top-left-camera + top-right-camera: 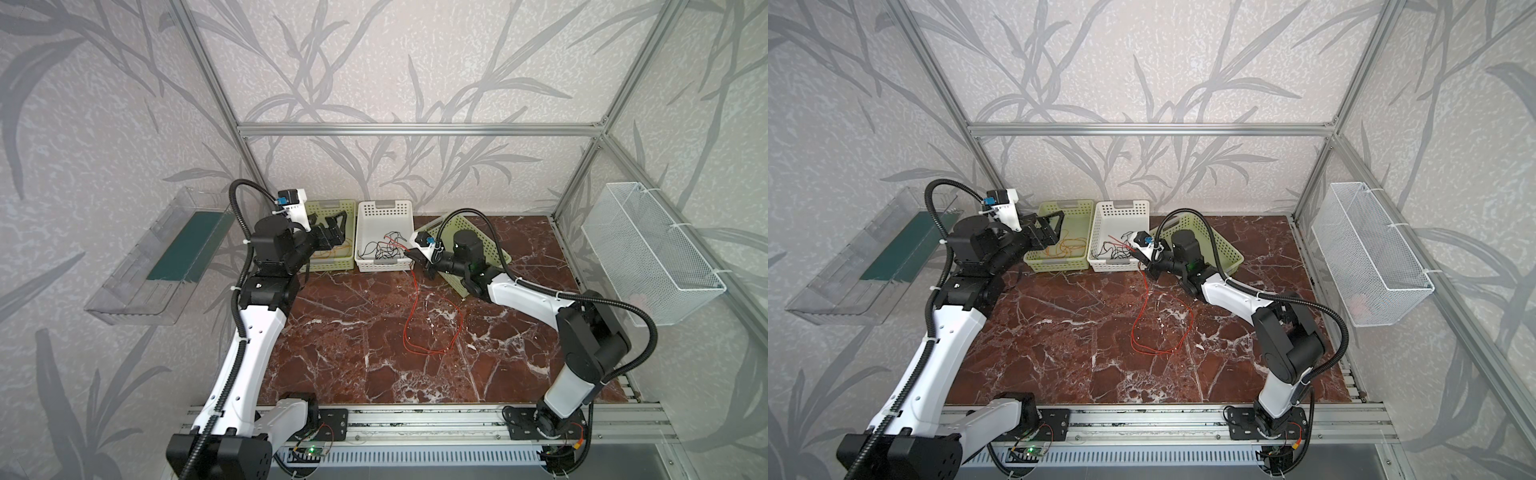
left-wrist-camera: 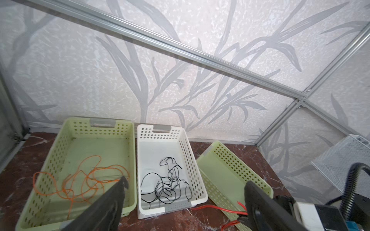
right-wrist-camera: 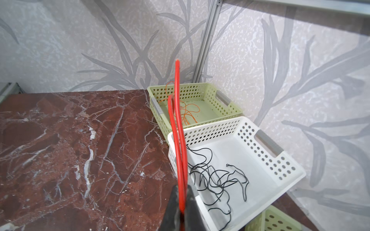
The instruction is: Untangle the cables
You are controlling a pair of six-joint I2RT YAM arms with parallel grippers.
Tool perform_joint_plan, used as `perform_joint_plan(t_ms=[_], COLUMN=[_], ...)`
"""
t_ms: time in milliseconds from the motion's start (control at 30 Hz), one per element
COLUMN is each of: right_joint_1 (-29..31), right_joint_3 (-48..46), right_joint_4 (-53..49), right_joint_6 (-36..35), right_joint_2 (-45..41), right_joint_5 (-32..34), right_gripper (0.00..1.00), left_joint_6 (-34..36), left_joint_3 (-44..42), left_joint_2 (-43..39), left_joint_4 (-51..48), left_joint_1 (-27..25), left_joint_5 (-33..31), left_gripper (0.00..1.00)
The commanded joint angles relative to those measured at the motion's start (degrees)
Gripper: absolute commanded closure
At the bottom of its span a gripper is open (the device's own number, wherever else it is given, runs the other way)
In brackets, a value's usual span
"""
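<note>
A red cable [image 1: 406,336] [image 1: 1133,332] loops over the marble table and rises to my right gripper [image 1: 415,257] [image 1: 1143,255], which is shut on it beside the white basket [image 1: 384,203]. In the right wrist view two red strands [image 3: 177,120] run up from between the closed fingertips of the gripper [image 3: 181,190]. A black cable [image 1: 384,247] [image 2: 166,184] [image 3: 216,180] lies tangled in the white basket. An orange cable [image 1: 1067,247] [image 2: 86,180] lies in the left green basket [image 1: 332,205]. My left gripper [image 1: 332,230] [image 2: 186,183] hangs open and empty above that basket.
A second green basket [image 1: 494,249] [image 2: 230,170] lies tilted under my right arm. A wire mesh basket [image 1: 652,253] hangs on the right frame. A clear tray [image 1: 166,257] sits outside the left frame. Aluminium posts fence the table.
</note>
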Motion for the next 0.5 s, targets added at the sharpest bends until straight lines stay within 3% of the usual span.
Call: perform_joint_plan(t_ms=[0,233,467], right_joint_1=[0.06,-0.04,0.01], right_joint_3=[-0.79,-1.72,-3.21], right_joint_4=[6.79,10.78,12.81], right_joint_6=[7.35,10.78,10.03], right_joint_2=[-3.17,-3.79,-3.90], right_joint_5=[-2.37,-2.04,-1.14], right_gripper=[1.00,1.00,1.00], left_joint_6=[-10.50,-18.89,-34.82], left_joint_3=[-3.49,-9.72,-11.11], left_joint_2=[-0.20,-0.36,3.71], left_joint_4=[7.20,12.16,18.91], left_joint_1=[-0.74,-4.49,-7.94], left_joint_5=[7.98,5.89,4.34], left_gripper=[0.06,0.06,0.06])
